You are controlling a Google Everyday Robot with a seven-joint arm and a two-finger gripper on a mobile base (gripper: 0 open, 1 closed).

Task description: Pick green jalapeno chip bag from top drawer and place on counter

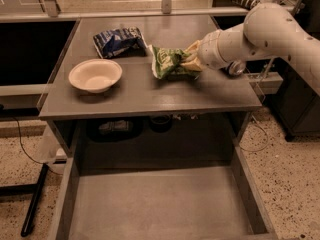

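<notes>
Speckled flooring and dark cabinets frame the grey table (220,91) across the upper half of our one camera view. The top drawer (155,204) stands open at the bottom of the frame, and we see no bag on its floor.

The green jalapeno chip bag (170,63) sits at upper centre, over the table's middle. It looks to be resting on the surface or just above it; we cannot tell which. The tool (194,58) reaches in from the upper right on its white arm and is opening to release the bag's right end. A blue and white snack bag (117,40) lies just beside it to the upper left, and a pale bowl (95,75) sits further left.

We judge the placing step to be in hand. The next move calls for settling the bag flat, letting go fully, and lifting away without dragging it into the blue bag.
</notes>
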